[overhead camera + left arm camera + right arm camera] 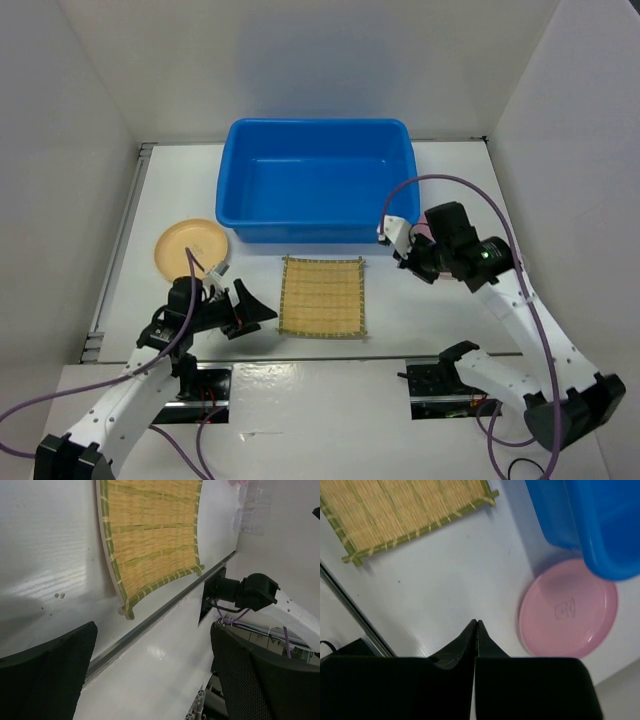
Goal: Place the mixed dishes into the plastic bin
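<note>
The blue plastic bin (300, 228) stands at the back middle, with nothing visible inside it. The tan plate (192, 247) lies to its left. The bamboo mat (322, 296) lies flat in front of the bin. My left gripper (255, 312) is open and empty, just left of the mat (150, 535). My right gripper (408, 258) is shut and empty, hovering by the bin's front right corner (590, 520). The pink plate (568, 611) lies on the table just right of its tips (476, 622). Two clear cups (252, 505) show past the mat in the left wrist view.
White walls enclose the table on the left, back and right. A metal strip (150, 622) runs along the table's near edge, in front of the mat. The right arm's base (240, 591) sits on the near side of it.
</note>
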{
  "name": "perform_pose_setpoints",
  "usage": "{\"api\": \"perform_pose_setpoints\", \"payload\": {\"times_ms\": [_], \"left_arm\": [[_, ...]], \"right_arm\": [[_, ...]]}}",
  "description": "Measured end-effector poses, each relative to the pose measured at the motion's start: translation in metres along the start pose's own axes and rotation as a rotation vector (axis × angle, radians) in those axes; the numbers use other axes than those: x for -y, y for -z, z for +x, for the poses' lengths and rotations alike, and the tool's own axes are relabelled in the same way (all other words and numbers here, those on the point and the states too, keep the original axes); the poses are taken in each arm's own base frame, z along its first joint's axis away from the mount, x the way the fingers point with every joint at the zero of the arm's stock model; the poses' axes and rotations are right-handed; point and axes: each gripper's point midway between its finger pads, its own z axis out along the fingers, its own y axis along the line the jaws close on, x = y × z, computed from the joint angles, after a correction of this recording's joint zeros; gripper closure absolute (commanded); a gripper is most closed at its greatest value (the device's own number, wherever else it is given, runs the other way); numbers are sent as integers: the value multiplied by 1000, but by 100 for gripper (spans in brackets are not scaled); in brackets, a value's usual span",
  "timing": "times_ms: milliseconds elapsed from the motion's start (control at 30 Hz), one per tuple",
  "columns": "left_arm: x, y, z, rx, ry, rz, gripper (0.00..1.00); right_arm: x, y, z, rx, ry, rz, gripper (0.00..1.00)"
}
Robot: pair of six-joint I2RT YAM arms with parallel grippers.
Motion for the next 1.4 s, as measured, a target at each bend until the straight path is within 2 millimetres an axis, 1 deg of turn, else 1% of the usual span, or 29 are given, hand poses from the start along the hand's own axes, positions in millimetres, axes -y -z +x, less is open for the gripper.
{"api": "perform_pose_setpoints", "payload": {"times_ms": [100,200,233,300,433,500,567,700,867,967,1133,1267,1367,1400], "left_arm": [[0,3,3,17,9,5,0],[5,5,-2,35,-6,3,0],[5,5,-3,31,0,-8,0],[3,2,-3,9,17,-39,0],[-4,-1,0,-14,38,-80,0],[-2,-1,-3,5,29,-78,0],[-2,-2,-5,13,26,-80,0],[-6,-7,-8,-19,51,-124,0],[3,-18,-25,-60,19,-163,0],[3,-25,-32,-84,0,-181,0],[-6,-30,-30,-109,-6,-198,0],[-21,-35,-24,-137,8,-227,0],[-34,-39,-17,-175,28,-266,0],[-35,-40,-15,-190,30,-266,0]], "right_arm": [[0,-15,-20,22,20,-70,100],[-3,-30,-27,30,30,-111,100],[-8,-35,-29,37,44,-127,100],[-26,-44,-32,50,77,-180,100],[-64,-62,-26,43,135,-274,100],[-76,-69,-22,30,165,-294,100],[-81,-77,-21,13,193,-300,100],[-83,-96,-19,-34,261,-297,100],[-85,-119,-12,-85,323,-302,100],[-85,-124,-6,-94,339,-293,100],[-85,-130,-1,-95,364,-284,100],[-87,-137,3,-113,377,-304,100],[-90,-145,10,-144,392,-329,100],[-91,-147,12,-150,395,-334,100]]}}
